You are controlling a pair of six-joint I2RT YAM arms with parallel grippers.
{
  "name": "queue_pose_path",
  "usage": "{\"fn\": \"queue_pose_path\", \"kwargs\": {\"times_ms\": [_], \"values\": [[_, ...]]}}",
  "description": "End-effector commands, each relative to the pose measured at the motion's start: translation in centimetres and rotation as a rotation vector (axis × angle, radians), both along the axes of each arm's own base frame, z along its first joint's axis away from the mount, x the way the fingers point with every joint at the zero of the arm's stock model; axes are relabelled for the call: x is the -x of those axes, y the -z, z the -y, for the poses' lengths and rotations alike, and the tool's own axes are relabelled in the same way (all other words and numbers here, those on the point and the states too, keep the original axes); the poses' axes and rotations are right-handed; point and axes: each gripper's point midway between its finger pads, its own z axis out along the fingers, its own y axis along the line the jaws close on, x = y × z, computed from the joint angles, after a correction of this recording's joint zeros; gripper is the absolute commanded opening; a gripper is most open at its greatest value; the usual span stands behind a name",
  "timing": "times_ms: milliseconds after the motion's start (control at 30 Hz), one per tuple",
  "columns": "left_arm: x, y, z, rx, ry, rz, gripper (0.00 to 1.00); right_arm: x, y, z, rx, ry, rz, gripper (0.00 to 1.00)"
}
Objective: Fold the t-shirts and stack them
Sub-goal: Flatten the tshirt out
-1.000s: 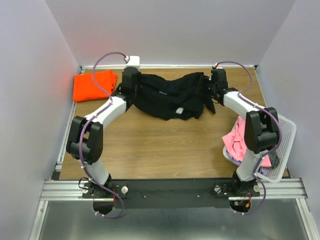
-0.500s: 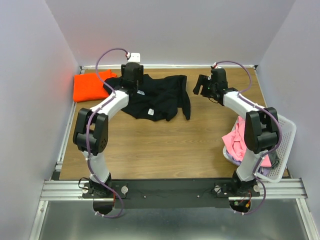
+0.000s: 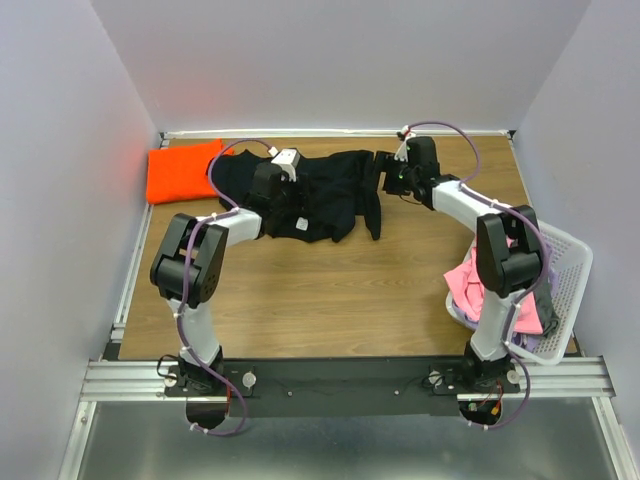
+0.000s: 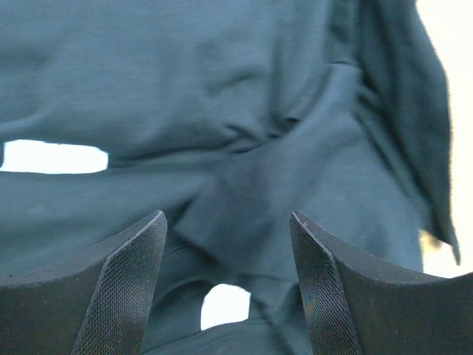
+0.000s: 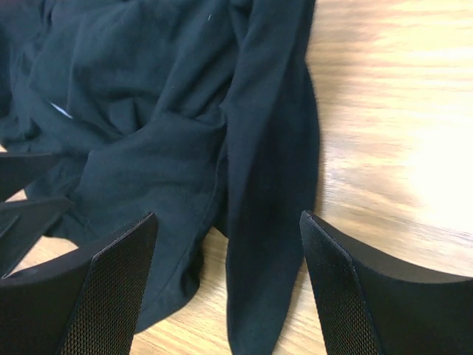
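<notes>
wood-grain counter (image 3: 330, 290) carries a crumpled black t-shirt (image 3: 320, 190) far centre, a folded orange t-shirt (image 3: 180, 172) far left. left end effector (image 4: 228, 222) and right end effector (image 5: 228, 218) hang over the black cloth, both spread apart, gripping nothing.

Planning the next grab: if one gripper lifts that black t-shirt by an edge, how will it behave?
Probably floppy: the black t-shirt lies crumpled in soft folds, so it would likely drape and hang. Seemingly light, being thin cloth. Pushed, it would probably bunch on the table.
</notes>
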Motion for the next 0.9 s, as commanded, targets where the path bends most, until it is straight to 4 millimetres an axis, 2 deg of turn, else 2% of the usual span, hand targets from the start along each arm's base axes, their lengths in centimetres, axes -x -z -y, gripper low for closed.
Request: {"fn": "queue_pose_path", "kwargs": {"times_ms": [0,200,400,533,633,667,767,800,833,867], "values": [[0.6,-0.4,3.0,0.134,0.121,0.01,0.75,-0.5,0.6,-1.8,-0.026,-0.059,-0.002,0.84],[1.4,1.5,4.0,0.165,0.153,-0.043,0.75,-0.9,1.8,-2.5,-0.023,-0.07,-0.02,0.84],[1.8,2.7,3.1,0.138,0.089,-0.062,0.75,-1.2,2.0,-3.1,-0.029,-0.089,-0.019,0.84],[2.0,3.5,3.9,0.138,0.104,-0.078,0.69,-1.7,3.1,-3.5,-0.027,-0.093,-0.034,0.81],[1.8,3.6,4.4,0.143,0.112,-0.073,0.6,-2.1,3.9,-3.4,-0.023,-0.088,-0.045,0.74],[1.8,3.5,4.5,0.147,0.113,-0.071,0.48,-2.4,3.8,-3.5,-0.025,-0.088,-0.04,0.72],[1.3,2.6,4.2,0.141,0.095,-0.042,0.36,-2.7,4.7,-3.7,-0.023,-0.091,-0.051,0.57],[1.1,2.2,3.9,0.128,0.081,-0.027,0.28,-3.0,4.6,-3.8,-0.02,-0.088,-0.045,0.45],[0.9,1.8,3.6,0.118,0.07,-0.014,0.22,-3.3,4.4,-3.7,-0.016,-0.08,-0.039,0.37],[0.4,0.4,3.3,0.113,0.056,0.017,0.16,-3.4,4.2,-3.6,-0.008,-0.075,-0.039,0.28]]}}
